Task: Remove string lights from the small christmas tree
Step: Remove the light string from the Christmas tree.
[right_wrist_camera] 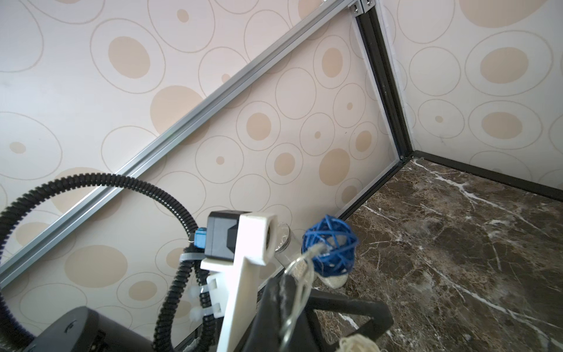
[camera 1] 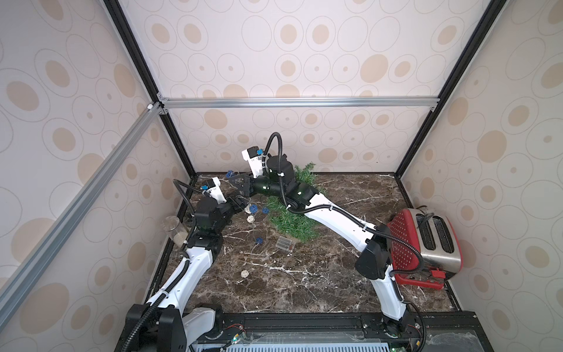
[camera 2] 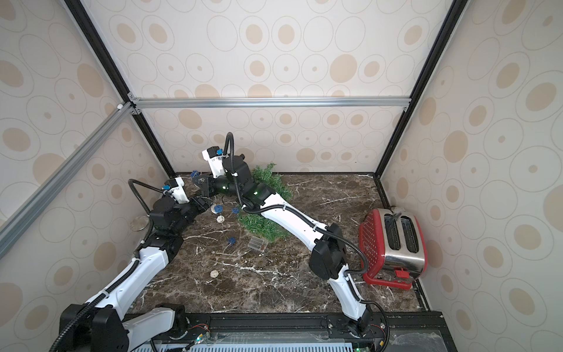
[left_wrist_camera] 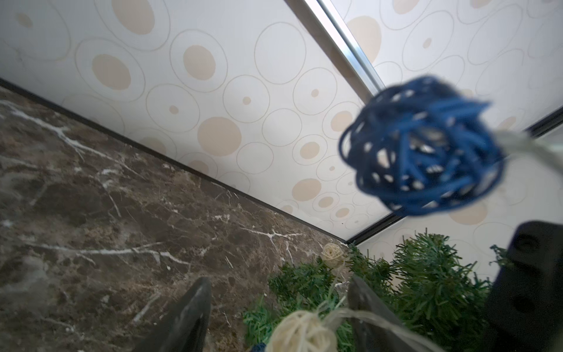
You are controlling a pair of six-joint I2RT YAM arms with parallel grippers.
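Now | my right fingers (right_wrist_camera: 278, 294) clamp the string lights (right_wrist_camera: 330, 247) | left fingers (left_wrist_camera: 195, 311) half-open round cream ball (left_wrist_camera: 301, 333) | tree (camera 1: 292, 222) three o'clock of them.

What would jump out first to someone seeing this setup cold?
The red toaster tilted by the right wall stands out most. Next, the small christmas tree sits half hidden under the right arm. The right claw pinches the wire of the string lights, with a blue ball just beyond its tips.
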